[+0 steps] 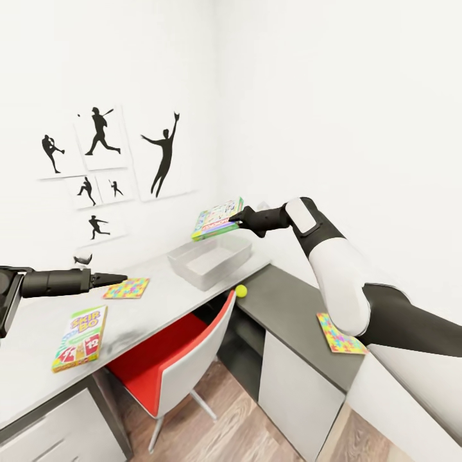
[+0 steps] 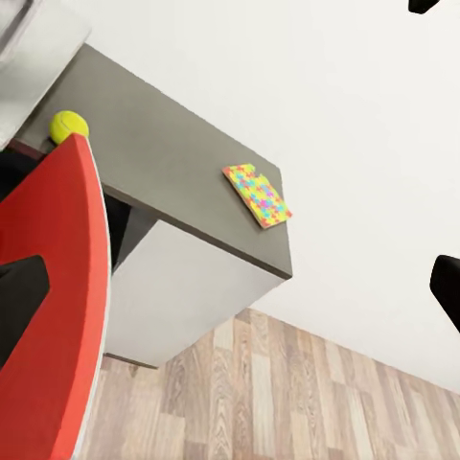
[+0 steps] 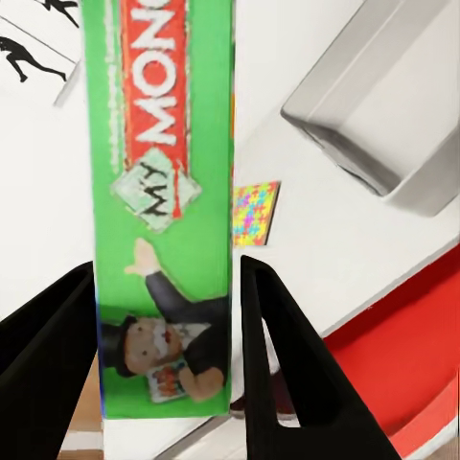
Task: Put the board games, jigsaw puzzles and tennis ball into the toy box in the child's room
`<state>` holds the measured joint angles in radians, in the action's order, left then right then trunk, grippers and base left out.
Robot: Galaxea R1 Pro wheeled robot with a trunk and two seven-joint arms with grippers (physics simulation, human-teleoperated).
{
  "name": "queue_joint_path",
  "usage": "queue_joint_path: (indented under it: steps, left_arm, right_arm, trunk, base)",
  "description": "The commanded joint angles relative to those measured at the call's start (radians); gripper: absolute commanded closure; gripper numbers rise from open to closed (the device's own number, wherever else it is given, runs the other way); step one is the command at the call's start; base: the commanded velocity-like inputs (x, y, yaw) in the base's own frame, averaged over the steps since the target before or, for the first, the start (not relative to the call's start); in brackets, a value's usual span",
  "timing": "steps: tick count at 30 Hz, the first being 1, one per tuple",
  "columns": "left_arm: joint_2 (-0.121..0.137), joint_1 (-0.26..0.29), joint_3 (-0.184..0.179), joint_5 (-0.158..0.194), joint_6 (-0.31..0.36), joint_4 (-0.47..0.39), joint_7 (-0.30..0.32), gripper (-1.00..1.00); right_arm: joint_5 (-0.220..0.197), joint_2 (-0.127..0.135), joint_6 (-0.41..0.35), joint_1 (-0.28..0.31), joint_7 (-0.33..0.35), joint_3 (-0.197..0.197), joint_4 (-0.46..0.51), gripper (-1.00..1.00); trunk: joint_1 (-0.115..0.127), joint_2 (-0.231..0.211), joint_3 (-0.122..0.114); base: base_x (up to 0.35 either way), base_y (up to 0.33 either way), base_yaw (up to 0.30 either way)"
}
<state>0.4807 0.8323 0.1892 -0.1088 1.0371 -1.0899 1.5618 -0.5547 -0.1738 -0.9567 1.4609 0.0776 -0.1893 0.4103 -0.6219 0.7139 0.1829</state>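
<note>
- Right arm (image 1: pixel 340 282): white and black, nearest the head camera, reaching from the right over the dark grey cabinet section (image 1: pixel 282 301) toward the room corner.
- Right gripper (image 1: pixel 236 222): clamped on the green-edged board game (image 1: pixel 218 219), held in the air above the far end of the toy box (image 1: pixel 210 260); in the right wrist view the black fingers (image 3: pixel 287 374) press both long edges of the green box face.
- Toy box: shallow light grey tray on the pale table (image 1: pixel 38 333) by the wall, nothing seen inside it.
- Tennis ball (image 1: pixel 240 290): yellow-green, at the front edge where table and cabinet section meet, just beside the top of the red chair back (image 1: pixel 212 333).
- First jigsaw puzzle (image 1: pixel 128 288): flat on the table, behind the left gripper's tip in the head view.
- Second jigsaw puzzle (image 1: pixel 340 337): flat on the cabinet section near its end, partly behind the right arm.
- SKIP-BO board game (image 1: pixel 80 337): flat on the table near its front edge.
- Left gripper (image 1: pixel 119 278): is held well above the table's height, holding nothing; its fingers appear nearly together in the head view, yet their tips lie at opposite edges of the left wrist view, so whether they stand apart cannot be told.
- Wall: black athlete silhouette pictures (image 1: pixel 102 160) above the table.
</note>
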Motion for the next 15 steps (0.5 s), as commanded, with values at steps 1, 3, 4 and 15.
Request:
queue_joint_path:
  steps: [1,3,4,15]
  left_arm:
    - [0.000,0.001,0.001,-0.010,0.010,-0.001,0.009,-1.00]
    - [-0.001,0.001,0.001,-0.010,0.010,-0.001,0.009,-1.00]
    - [-0.002,0.001,0.001,-0.010,0.010,-0.001,0.009,-1.00]
    - [-0.002,0.002,0.001,-0.010,0.010,-0.001,0.009,-1.00]
  right_arm:
    - [0.004,-0.001,-0.005,0.001,0.007,-0.009,0.001,1.00]
    - [0.005,-0.001,-0.005,0.000,0.007,-0.009,0.001,1.00]
    - [0.005,-0.001,-0.005,0.000,0.007,-0.010,0.001,1.00]
    - [0.007,-0.001,-0.005,-0.004,0.007,-0.010,0.001,1.00]
  trunk:
    - [-0.001,0.001,0.002]
    - [-0.001,0.001,0.002]
    - [-0.001,0.001,0.002]
    - [-0.001,0.001,0.002]
  base:
    - [0.225,-0.229,0.112]
    - [0.222,-0.235,0.059]
    - [0.215,-0.241,0.029]
    - [0.125,-0.201,0.008]
